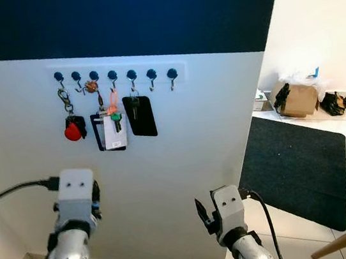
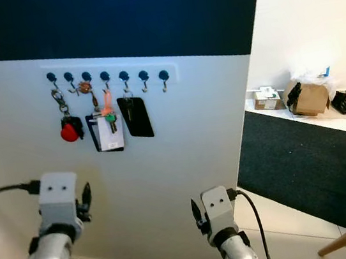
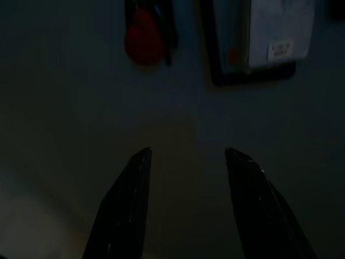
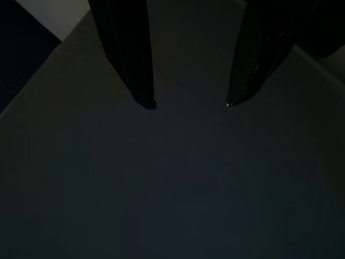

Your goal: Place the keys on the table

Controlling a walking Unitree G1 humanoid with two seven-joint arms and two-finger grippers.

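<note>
Keys hung loose and light from the hook rack, best pinched at the ring; left gripper and right gripper both gaped empty.

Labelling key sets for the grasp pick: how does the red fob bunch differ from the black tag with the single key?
The red fob bunch hangs from the leftmost hook; the black tag hangs from the fifth. The bunch ends in a round red fob beside a small dark one; the tag is a flat black rectangle, larger than the fob. The bunch dangles on a chain link; the tag's key lies against its face. Both hang untouched on the hook rail.
</note>
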